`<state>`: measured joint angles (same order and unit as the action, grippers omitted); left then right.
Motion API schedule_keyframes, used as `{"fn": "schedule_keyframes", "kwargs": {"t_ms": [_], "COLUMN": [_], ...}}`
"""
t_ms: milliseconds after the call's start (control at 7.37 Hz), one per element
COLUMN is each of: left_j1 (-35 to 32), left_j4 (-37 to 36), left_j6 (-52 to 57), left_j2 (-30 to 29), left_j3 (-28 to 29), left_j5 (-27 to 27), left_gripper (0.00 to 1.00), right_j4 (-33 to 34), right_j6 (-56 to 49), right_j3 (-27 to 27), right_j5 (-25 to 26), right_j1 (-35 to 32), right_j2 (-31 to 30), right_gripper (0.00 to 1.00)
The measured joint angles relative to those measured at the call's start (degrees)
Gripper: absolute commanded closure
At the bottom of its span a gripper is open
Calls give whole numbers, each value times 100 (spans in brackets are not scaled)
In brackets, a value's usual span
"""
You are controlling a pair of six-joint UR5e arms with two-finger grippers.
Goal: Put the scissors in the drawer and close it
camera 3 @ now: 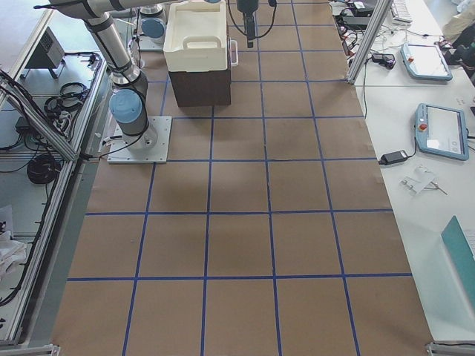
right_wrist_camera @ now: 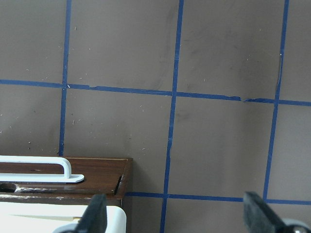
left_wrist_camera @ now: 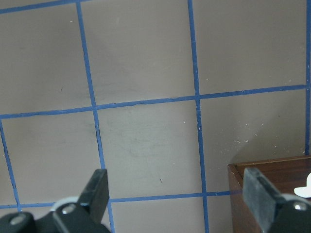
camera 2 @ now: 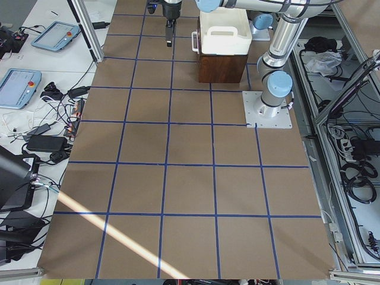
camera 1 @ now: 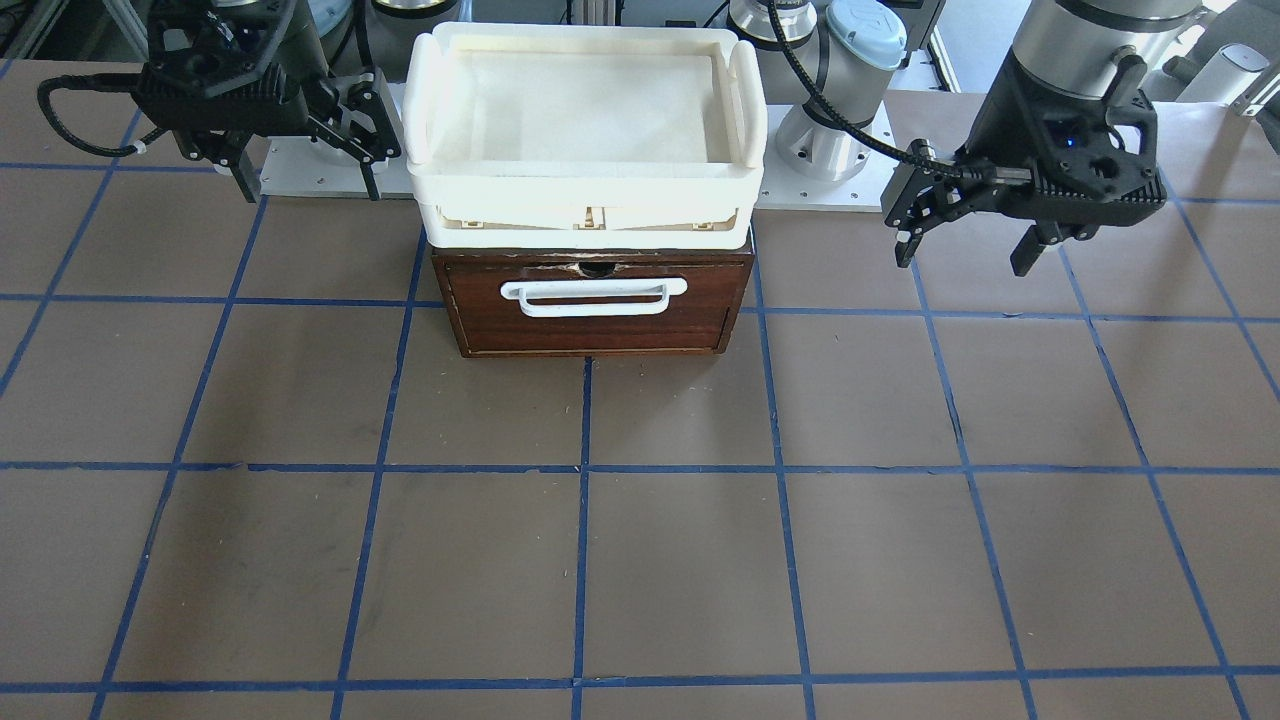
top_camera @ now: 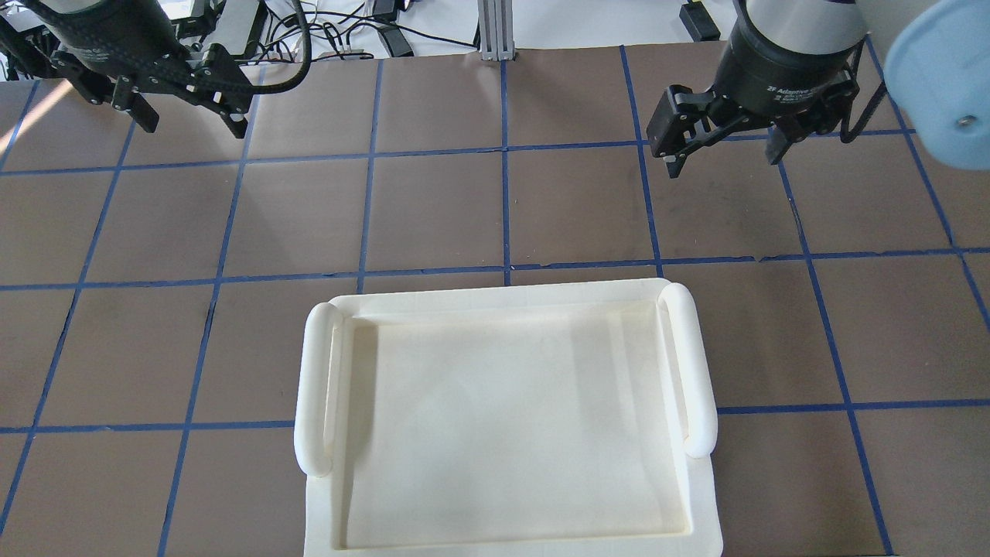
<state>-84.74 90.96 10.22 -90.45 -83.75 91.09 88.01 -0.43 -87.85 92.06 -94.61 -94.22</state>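
Observation:
The drawer (camera 1: 600, 330) has a dark reddish-brown wooden front and a white wire handle (camera 1: 595, 298). It stands shut at the table's robot side. No scissors show in any view. My left gripper (camera 1: 962, 260) hangs open and empty above the table beside the drawer, also seen in the overhead view (top_camera: 193, 128). My right gripper (camera 1: 310, 190) is open and empty on the drawer's other side, also seen in the overhead view (top_camera: 723, 164). The left wrist view shows a drawer corner (left_wrist_camera: 272, 189). The right wrist view shows the handle (right_wrist_camera: 43, 167).
A cream-white plastic tray-like bin (camera 1: 585, 195) sits on top of the drawer cabinet and hides it in the overhead view (top_camera: 495, 298). The brown table carries a blue tape grid (camera 1: 585, 470). The arm base plates (camera 1: 820, 190) stand beside the cabinet.

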Motion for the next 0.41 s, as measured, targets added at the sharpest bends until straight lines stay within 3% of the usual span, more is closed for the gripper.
{"fn": "schedule_keyframes", "kwargs": {"t_ms": [407], "left_j1": [67], "left_j4": [-125], "left_j6": [-8], "left_j2": [91], "left_j3": [-186], "left_j5": [-89], "left_gripper": [0], "right_j4": [-61], "right_j6": [-1], "right_j3": [-2], "right_j5": [7], "right_j1": [3], "right_j2": [-16], "right_gripper": [0]}}
